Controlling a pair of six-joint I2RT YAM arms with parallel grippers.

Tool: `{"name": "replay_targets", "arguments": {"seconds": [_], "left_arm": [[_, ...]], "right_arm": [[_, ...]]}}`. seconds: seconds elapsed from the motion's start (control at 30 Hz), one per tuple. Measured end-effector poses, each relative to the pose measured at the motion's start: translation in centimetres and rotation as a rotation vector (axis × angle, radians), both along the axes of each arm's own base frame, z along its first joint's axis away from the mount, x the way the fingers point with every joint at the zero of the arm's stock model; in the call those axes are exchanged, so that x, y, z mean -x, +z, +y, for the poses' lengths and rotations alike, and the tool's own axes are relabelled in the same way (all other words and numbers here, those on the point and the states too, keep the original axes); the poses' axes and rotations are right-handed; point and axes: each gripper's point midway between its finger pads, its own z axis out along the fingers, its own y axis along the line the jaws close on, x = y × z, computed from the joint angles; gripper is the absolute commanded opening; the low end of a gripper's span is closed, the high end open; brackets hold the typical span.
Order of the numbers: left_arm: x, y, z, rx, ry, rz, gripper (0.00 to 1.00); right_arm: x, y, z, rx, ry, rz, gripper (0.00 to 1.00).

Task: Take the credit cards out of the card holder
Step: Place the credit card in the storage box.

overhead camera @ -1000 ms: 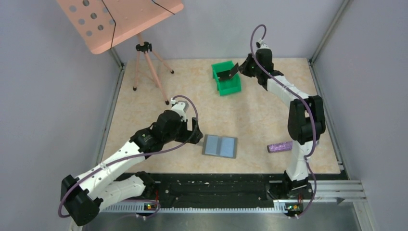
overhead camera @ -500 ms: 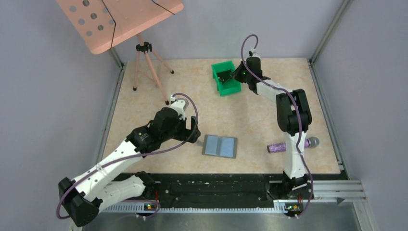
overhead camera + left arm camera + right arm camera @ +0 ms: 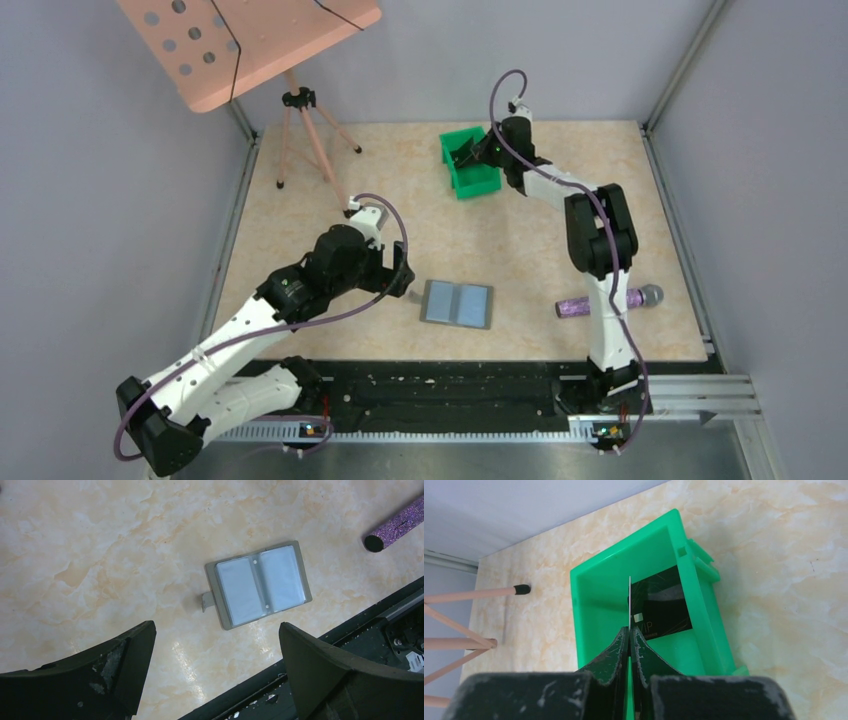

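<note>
Card holder [image 3: 458,304] lies open, long axis left-right; left fingers [image 3: 115,665] spread, right fingers [image 3: 611,655] pinch card [image 3: 629,602].

Grey walls [image 3: 100,200], beige marbled tabletop [image 3: 420,220], perhaps a music stand [image 3: 250,40].

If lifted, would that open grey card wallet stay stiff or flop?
Probably flop: the flat grey folding card holder lies open along a central fold, so it likely hinges there. Its glossy pale-blue inner face looks slippery. Thin and flat, it should slide, not roll.

Arms [image 3: 215,345]: white shells, black joints and bases
Cables [image 3: 404,235]: purple, looping along each arm
Gripper fingers [image 3: 120,665]: black, scuffed
</note>
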Motion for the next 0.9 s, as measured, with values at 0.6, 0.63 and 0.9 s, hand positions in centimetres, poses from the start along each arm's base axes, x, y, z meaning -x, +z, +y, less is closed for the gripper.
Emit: {"name": "replay_targets", "arguments": {"seconds": [0.6,0.63,0.9], "left_arm": [[0.1,0.3,0.1,0.008,-0.001,-0.008,0.99],[0.1,0.3,0.1,0.008,0.0,-0.008,0.99],[0.1,0.5,0.1,0.012,0.0,-0.014,0.99]], "right_arm": [[-1.5,-1.5,1.1,0.071,0.019,-0.023,0.08],[-1.6,-1.6,1.1,0.074,0.018,-0.023,0.09],[-2.2,-2.1,0.5,0.109,-0.02,0.007,0.28]]}}
